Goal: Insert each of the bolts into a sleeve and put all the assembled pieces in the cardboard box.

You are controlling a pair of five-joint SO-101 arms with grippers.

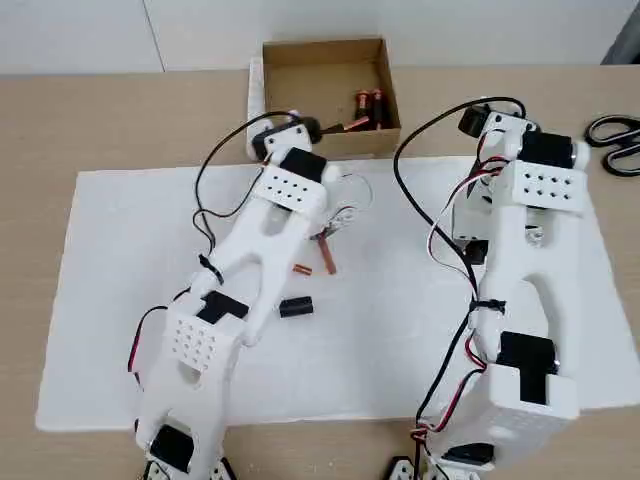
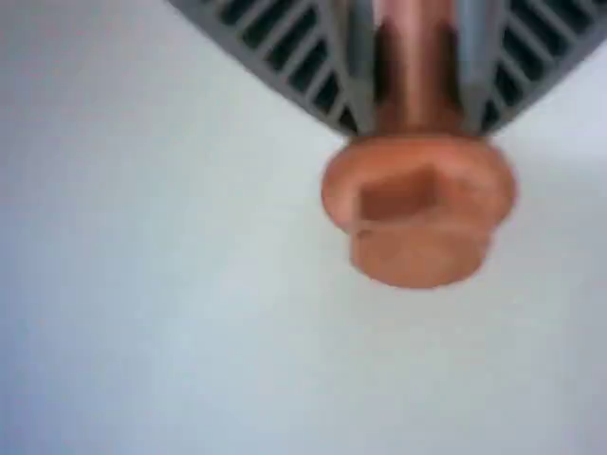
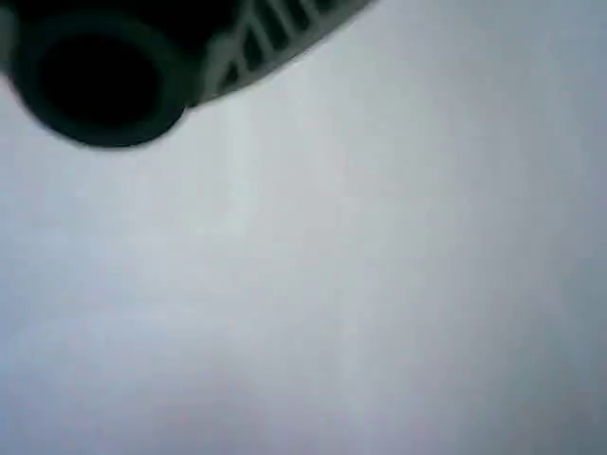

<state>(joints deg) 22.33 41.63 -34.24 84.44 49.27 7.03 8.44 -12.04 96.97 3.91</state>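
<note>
**While three pieces wait in the box, one bolt and one sleeve are in hand**

Though the job is under way, some of it remains. Three assembled pieces (image 1: 368, 104), copper with dark collars, lie together in the cardboard box (image 1: 268, 70), which stands at the far edge of the counter (image 1: 40, 130), touching the far edge of the white mat (image 1: 150, 300).

The left end effector (image 2: 417, 114) is pinching a bolt (image 2: 417, 204) by its shank just above the mat, a little short of the box. This bolt is smooth, matte copper, with a round flange and a hexagonal head pointing outward. The ribbed grey fingers press on either side of the shank.

The right end effector (image 1: 468, 235) hovers near the mat's far right corner and appears pinched on a sleeve (image 3: 104, 81), a short black tube with a thick wall and an open round bore.

By my reading, these two have yet to be joined. A second bolt (image 1: 301, 269) and a second sleeve (image 1: 296, 307) lie apart near the middle of the mat, untouched. Both pairs need mating and boxing.
</note>
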